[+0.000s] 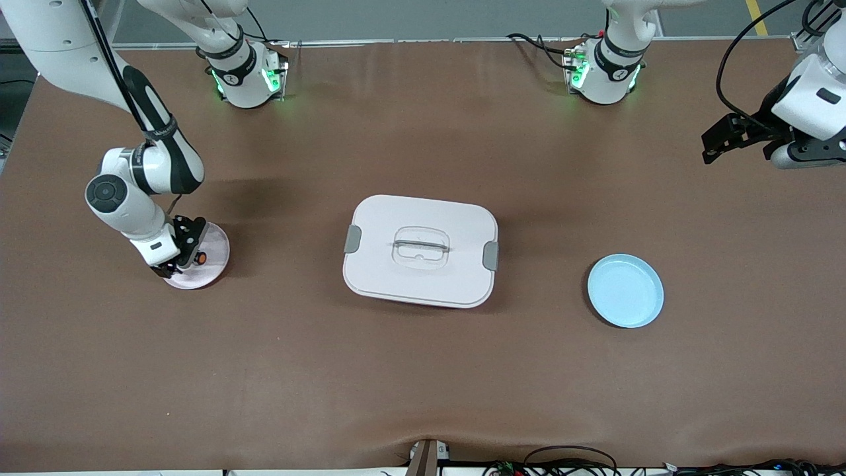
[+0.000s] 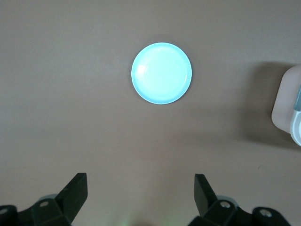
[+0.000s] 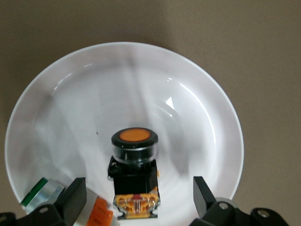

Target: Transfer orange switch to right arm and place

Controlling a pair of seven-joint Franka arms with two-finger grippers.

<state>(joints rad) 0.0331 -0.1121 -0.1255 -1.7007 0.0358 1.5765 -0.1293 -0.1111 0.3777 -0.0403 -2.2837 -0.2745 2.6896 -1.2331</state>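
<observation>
Right gripper point(image 1: 187, 253) points down over the pink plate point(image 1: 213, 272), jaws wide either side of the switch point(image 3: 135, 175), not gripping. Left gripper point(image 1: 714, 142) waits raised at its table end, jaws open, empty.

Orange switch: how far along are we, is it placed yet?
Looks nearly done. The orange switch stands on the white plate at the right arm's end of the table, between the right gripper's open fingers, apparently released. The left gripper waits open, empty, above the table near the blue plate. Left: lift the right gripper clear.
</observation>
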